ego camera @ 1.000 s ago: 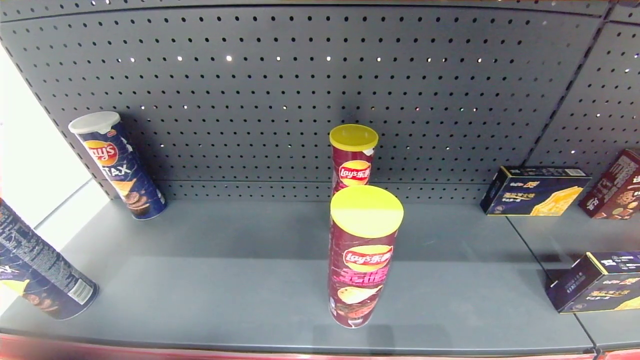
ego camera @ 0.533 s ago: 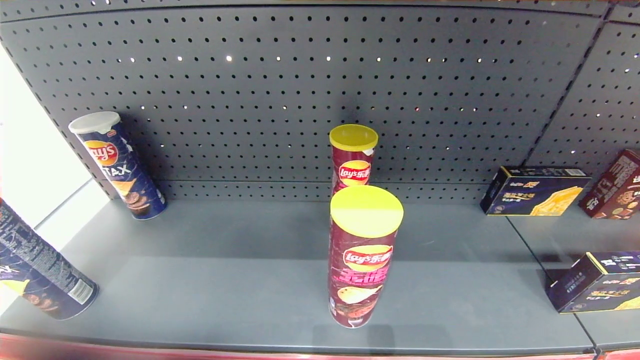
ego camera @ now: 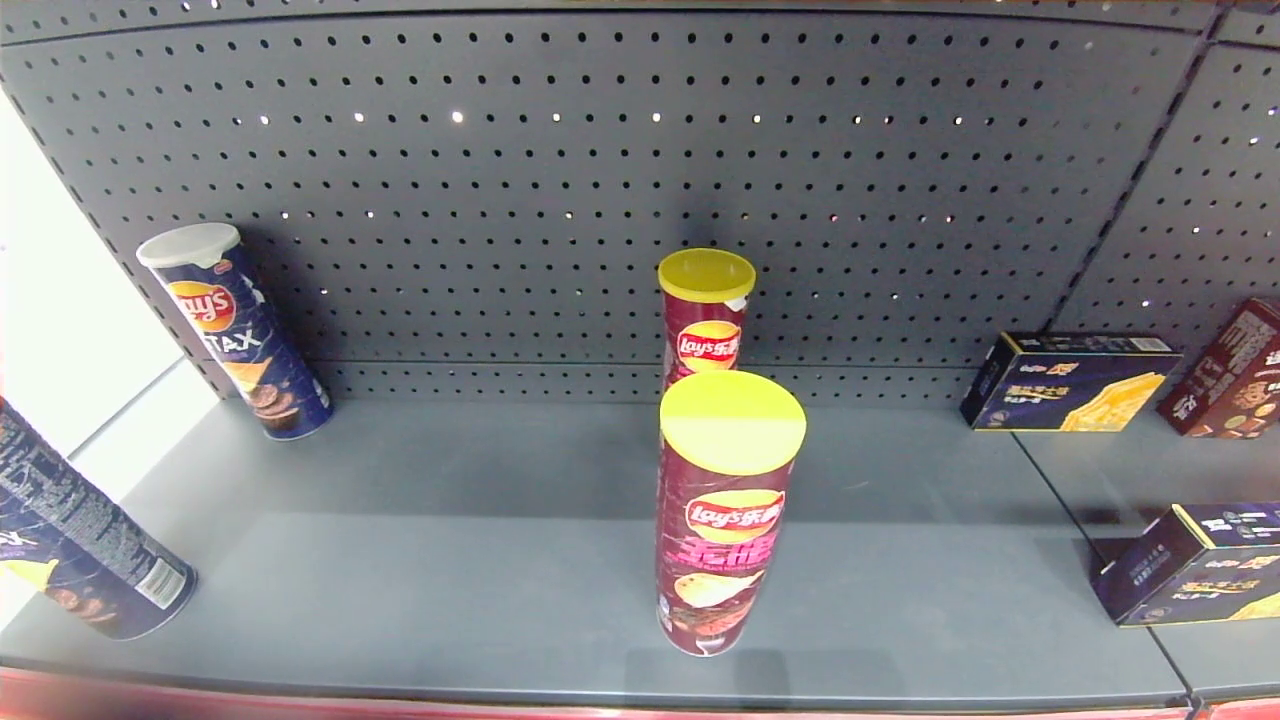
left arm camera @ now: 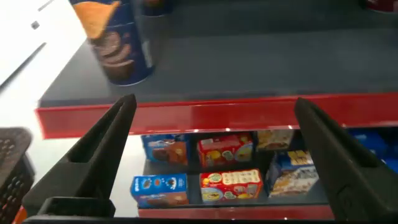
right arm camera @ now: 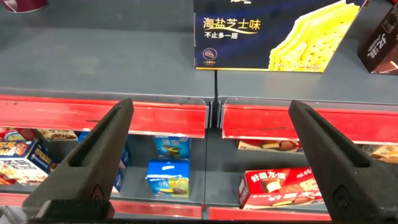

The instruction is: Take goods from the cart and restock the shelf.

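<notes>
— Where are the goods?
— A red chip can point(ego camera: 725, 520) stands upright mid-shelf point(ego camera: 480, 560), a second red can point(ego camera: 705, 320) close behind it; a blue can point(ego camera: 240, 335) back left, a dark box point(ego camera: 1075, 385) to the right
— Which step?
— Between loads, I'd judge: next means fetching another item from the cart
— The arms?
— Left pincer point(left arm camera: 214, 102) and right pincer point(right arm camera: 211, 104) both splayed, empty, held low, facing the shelf's red front edge
</notes>
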`<state>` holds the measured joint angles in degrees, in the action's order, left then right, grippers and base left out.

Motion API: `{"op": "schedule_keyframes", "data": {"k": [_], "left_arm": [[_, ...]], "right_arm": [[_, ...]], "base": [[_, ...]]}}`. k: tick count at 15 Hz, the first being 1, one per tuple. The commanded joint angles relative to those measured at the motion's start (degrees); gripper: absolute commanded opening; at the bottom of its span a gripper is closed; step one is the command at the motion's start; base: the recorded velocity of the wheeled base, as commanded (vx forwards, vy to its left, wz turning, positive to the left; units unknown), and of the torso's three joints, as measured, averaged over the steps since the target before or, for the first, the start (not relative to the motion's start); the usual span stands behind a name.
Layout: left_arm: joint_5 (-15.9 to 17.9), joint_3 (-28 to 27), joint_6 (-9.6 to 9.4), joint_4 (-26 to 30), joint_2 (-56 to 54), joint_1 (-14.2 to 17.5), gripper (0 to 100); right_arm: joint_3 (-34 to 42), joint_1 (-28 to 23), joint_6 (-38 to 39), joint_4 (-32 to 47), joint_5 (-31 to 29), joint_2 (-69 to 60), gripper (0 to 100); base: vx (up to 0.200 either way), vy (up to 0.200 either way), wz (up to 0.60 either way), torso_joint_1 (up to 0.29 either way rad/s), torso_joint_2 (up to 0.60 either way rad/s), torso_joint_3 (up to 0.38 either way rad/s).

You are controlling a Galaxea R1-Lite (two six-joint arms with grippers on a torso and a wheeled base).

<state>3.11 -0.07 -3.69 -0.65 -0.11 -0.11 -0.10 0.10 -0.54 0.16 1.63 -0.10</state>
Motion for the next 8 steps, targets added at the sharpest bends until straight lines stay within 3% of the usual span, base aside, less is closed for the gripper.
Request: {"op": "schedule_keyframes", "data": {"k": [1,3,4,8], "left_arm": [[0.1,-0.2,0.00,1.0,0.1,-0.1,100],[-1.4,-0.3,0.18,1.3,0.3,0.1,100],[-5.2,-0.3,0.09,1.3,0.3,0.1,100],[-5.5,-0.1,0.27,0.8,0.2,0.0,100]], "right_arm": [[0.0,0.0,0.0,0.0,0.0,0.1,100],[0.0,0.1,0.0,0.0,0.0,0.1,100],[0.0,0.0,-0.2,0.0,0.2,0.1,100],[0.0,0.0,0.2,0.0,0.1,0.1,100]], "base": [[0.000,0.000,0.00,0.000,0.00,0.000],[0.000,0.000,0.00,0.000,0.00,0.000],[0.000,0.000,0.00,0.000,0.00,0.000],[0.000,0.000,0.00,0.000,0.00,0.000]]}}
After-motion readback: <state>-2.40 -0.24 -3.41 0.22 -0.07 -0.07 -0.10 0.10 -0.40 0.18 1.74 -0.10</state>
